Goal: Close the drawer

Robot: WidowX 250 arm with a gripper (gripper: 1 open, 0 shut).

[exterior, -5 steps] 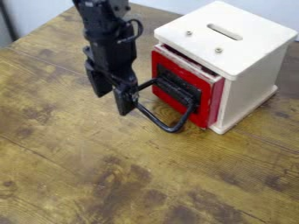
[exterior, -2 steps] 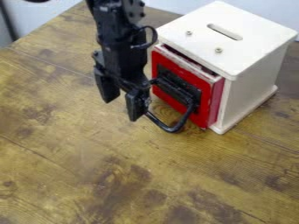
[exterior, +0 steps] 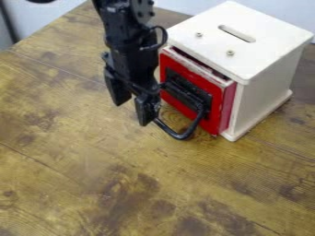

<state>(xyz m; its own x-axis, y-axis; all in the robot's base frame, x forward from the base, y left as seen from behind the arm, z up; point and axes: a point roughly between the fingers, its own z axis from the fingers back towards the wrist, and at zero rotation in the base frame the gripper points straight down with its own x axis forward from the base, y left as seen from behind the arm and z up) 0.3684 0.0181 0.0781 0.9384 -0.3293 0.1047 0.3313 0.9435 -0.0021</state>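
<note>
Brown wood grain covers the counter (exterior: 92,175), with darker knots and streaks scattered across its planks and a soft sheen near the lower part of the view. Behind its far edge runs a pale, whitish strip of background, and a greyish patch shows at the upper left corner.

Beside the end effector (exterior: 133,100), toward the right of the view, stands a cream-white wooden casing (exterior: 261,88) with a slot and two small metal screws in its top. The red drawer (exterior: 223,109) sits in that casing, just beside the end effector, its flat front turned toward it and toward the lower left of the view. The front stands upright; its longer edge runs along the casing's open face, slanting down to the right. A black bracket (exterior: 187,95) is fixed to it, and from this the black wire loop handle (exterior: 182,135) juts out toward the end effector, its near part overlapping the dark fingers. The end effector points down, its fingers apart; whether they touch the loop, I cannot tell.
</note>
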